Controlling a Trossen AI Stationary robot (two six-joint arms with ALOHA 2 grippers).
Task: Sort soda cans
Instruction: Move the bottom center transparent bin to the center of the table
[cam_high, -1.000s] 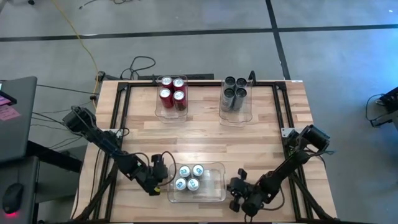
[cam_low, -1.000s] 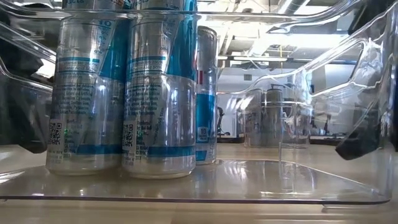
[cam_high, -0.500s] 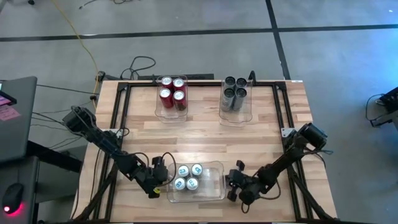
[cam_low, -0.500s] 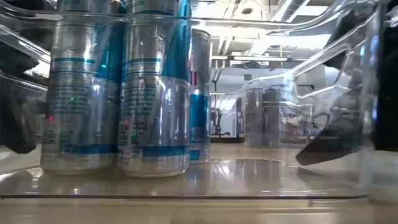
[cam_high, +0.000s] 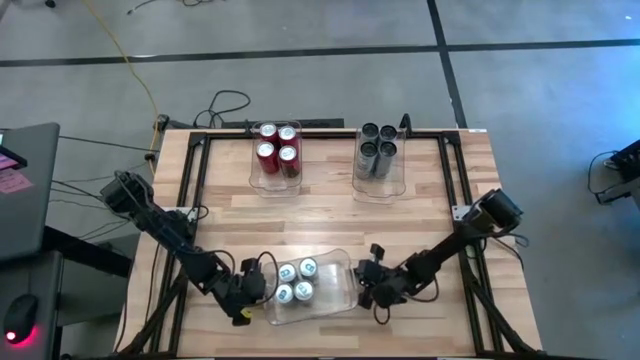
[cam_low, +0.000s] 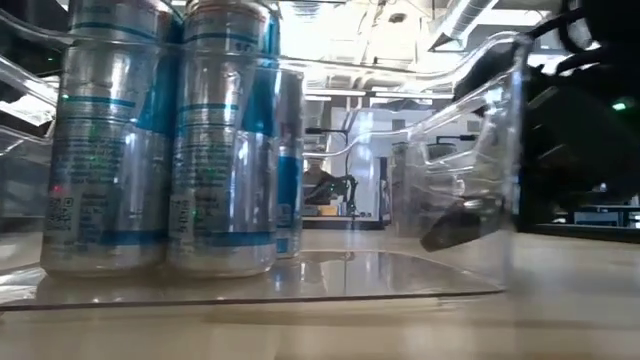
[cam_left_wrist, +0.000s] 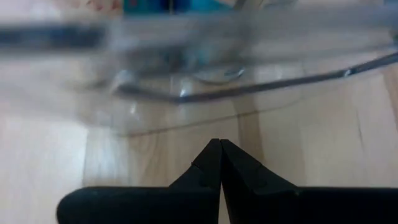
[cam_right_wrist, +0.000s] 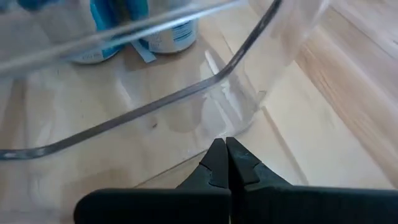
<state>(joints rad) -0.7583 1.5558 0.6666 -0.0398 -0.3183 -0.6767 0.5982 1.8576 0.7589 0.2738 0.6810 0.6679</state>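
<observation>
Three clear bins on the counter (cam_high: 330, 215), landmark = the near bin (cam_high: 335, 292). It holds four silver-white/blue soda cans (cam_high: 294, 282) bunched at its left end, right half bare, and it sits skewed against the counter edge. Far side from it: bin with four red cans (cam_high: 277, 147), and beside that, bin with four dark grey cans (cam_high: 377, 147). So colours look fully grouped already, one bin each; my read is sorting is done and what's left is squaring up the near bin.

Left end effector (cam_high: 250, 291) fully closed, holding nothing, tip right at the near bin's left wall. Right end effector (cam_high: 366, 284) also closed and empty, tip against the bin's right wall. Closed fingers on opposite ends make sense as blunt pushers: nudging or pinning the bin between them rather than grasping it. Whether the tips actually touch the plastic, can't confirm.
</observation>
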